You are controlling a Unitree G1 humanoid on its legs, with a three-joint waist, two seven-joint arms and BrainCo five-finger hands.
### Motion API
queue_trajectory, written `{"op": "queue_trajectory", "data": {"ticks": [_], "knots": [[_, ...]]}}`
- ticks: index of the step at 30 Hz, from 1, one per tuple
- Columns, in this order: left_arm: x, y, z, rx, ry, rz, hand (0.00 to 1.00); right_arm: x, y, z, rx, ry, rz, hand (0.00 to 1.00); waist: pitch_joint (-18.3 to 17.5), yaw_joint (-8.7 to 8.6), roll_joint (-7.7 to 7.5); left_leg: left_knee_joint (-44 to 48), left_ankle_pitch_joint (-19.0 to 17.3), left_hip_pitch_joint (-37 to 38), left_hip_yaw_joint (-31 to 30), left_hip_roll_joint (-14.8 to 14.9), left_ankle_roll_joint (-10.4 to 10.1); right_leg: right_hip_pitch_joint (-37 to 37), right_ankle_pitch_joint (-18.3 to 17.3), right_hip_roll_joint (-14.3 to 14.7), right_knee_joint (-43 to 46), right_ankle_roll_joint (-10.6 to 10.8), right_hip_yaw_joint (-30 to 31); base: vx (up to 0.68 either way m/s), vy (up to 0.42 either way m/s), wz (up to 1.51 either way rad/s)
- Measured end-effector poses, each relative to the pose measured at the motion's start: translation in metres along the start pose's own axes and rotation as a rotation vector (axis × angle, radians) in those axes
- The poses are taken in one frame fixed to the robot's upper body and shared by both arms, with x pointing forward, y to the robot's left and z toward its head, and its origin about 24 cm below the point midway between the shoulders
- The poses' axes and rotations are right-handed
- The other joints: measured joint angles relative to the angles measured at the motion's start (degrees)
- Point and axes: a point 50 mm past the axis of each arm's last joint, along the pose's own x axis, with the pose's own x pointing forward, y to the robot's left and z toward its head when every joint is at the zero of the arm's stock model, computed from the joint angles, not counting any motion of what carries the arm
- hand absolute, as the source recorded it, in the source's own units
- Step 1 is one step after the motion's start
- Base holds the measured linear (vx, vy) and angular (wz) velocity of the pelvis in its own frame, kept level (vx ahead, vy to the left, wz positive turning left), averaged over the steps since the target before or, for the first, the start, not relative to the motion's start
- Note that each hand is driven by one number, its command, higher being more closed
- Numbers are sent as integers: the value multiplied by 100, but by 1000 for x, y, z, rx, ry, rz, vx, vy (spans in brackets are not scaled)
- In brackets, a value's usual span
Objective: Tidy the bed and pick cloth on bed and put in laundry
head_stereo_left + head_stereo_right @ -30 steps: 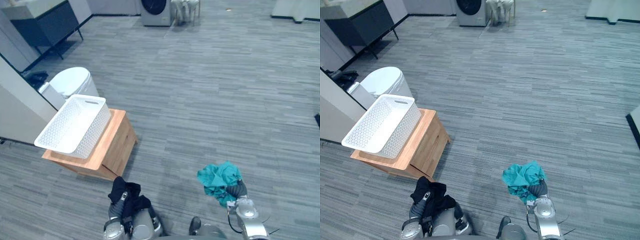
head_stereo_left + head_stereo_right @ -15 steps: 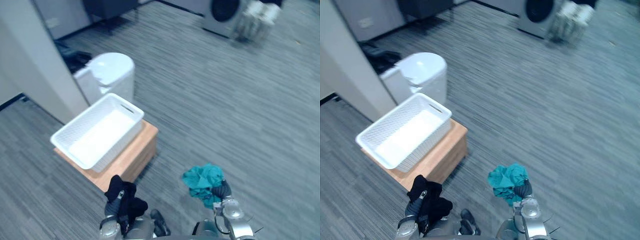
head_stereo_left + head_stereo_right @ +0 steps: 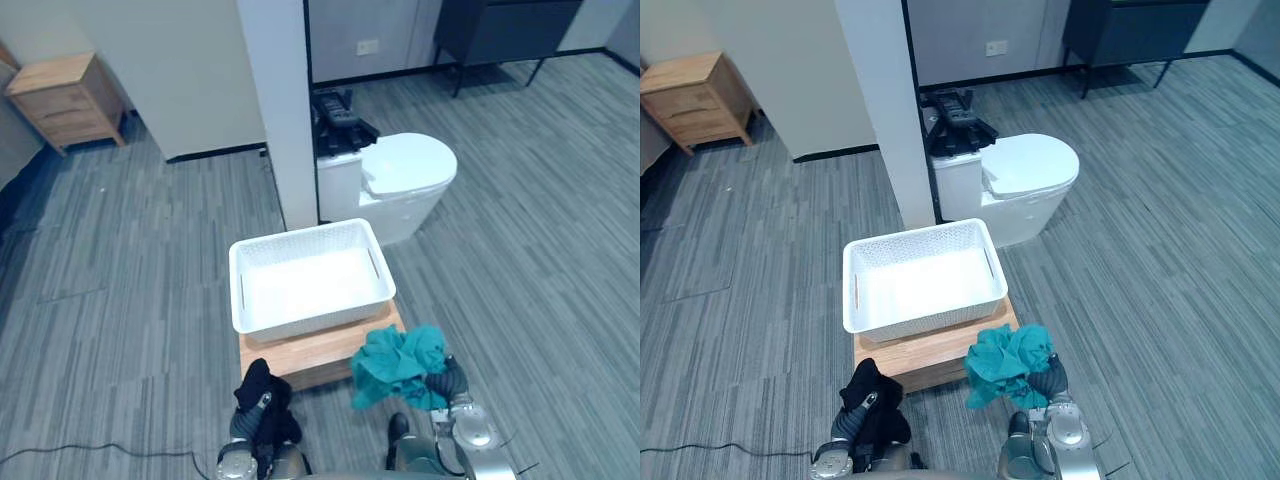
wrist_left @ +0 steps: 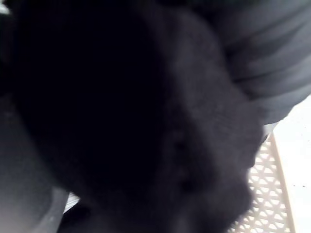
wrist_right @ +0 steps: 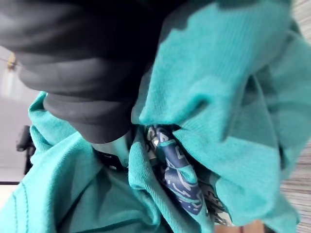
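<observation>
Right robot hand (image 3: 447, 383) is clenched on a bunched teal cloth (image 3: 400, 362), held up over the near right corner of the wooden desk (image 3: 305, 353), just beside the white laundry basket (image 3: 308, 322) but not in it. Left robot hand (image 3: 258, 408) grasps a black cloth (image 3: 262, 388), with a silver finger lying across it, low in front of the desk's near edge toward the left. The basket sits on the desk, open side up, with nothing inside. Both cloths look light, soft and floppy. They hang in loose folds, so trailing ends could catch on the basket rim or slip out of a partial grip. Best held by the wad in the middle, as now, not by a corner. The next step is probably to carry each bundle over the rim and let go inside.
</observation>
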Motion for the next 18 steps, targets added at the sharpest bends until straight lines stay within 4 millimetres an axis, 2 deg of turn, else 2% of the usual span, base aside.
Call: {"op": "queue_trajectory", "data": {"ticks": [1, 2, 3, 6, 9, 13, 18], "knots": [[1, -1, 3, 1, -10, -4, 100, 3, -1, 7, -7, -29, 0, 100, -2, 2, 29, -576, 64, 20, -19, -122, -31, 11, -1, 9, -33, 1, 62, 130, -7, -34], [2, -1, 5, 5, -19, -10, 100, 7, -1, 15, -16, -61, 5, 100, 21, 8, 62, -1115, 335, 34, -116, -257, 49, 12, 9, 40, -56, 17, 142, 136, 23, -56], [2, 1, 6, 16, -26, -10, 100, 9, -1, 22, -26, -85, 8, 100, -10, 49, 21, -1417, 441, 225, -100, -397, 35, 54, 56, 26, -160, 84, 259, 102, 31, -41], [3, 1, 9, 30, -38, -15, 100, 9, -3, 26, -51, -113, 6, 100, -41, 60, -136, -1690, 537, 342, -7, -578, 108, 84, 152, -67, -414, 128, 274, 88, 56, -13], [3, 4, 9, 57, -42, -14, 100, 15, -11, 47, -101, -196, -9, 100, -47, 75, -166, -2110, 689, 602, 58, -760, 137, 238, 223, -156, -606, 143, 296, 59, 65, -3], [6, 11, 12, 110, -60, -13, 100, 26, -13, 101, -223, -413, 18, 100, -88, 65, -226, -2453, 866, 726, 40, -817, 86, 259, 247, -148, -662, 120, 237, -10, -3, 1], [6, 4, 12, 147, -70, -59, 100, 38, -10, 180, -363, -677, 55, 100, -117, 98, -336, -2732, 1076, 548, -112, -838, 75, 98, 319, -153, -678, 73, 187, -81, -22, 11]]}}
